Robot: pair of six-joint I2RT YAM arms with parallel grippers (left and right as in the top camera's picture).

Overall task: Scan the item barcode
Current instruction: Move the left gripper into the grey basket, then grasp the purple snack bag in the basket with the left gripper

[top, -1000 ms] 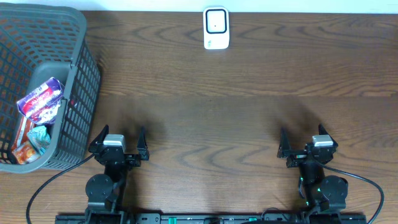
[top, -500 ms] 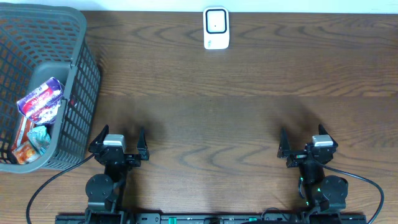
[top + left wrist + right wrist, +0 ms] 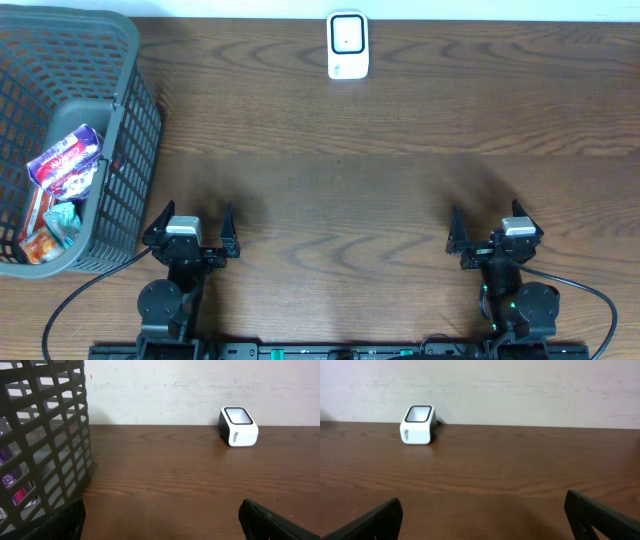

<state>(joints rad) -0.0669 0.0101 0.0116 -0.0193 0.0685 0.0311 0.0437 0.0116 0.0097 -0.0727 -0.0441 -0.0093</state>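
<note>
A white barcode scanner (image 3: 348, 45) stands at the far edge of the wooden table; it also shows in the left wrist view (image 3: 238, 426) and the right wrist view (image 3: 418, 424). The items lie in a grey basket (image 3: 128, 90) at the left: a purple packet (image 3: 65, 160) on top, a teal one (image 3: 62, 218) and an orange one (image 3: 38, 245) below. My left gripper (image 3: 193, 218) sits at the near edge beside the basket, open and empty (image 3: 160, 520). My right gripper (image 3: 487, 225) rests at the near right, open and empty (image 3: 482, 515).
The basket wall (image 3: 50, 435) stands close to my left gripper's left finger. A pale wall runs behind the table's far edge. Bare wood lies between both grippers and the scanner.
</note>
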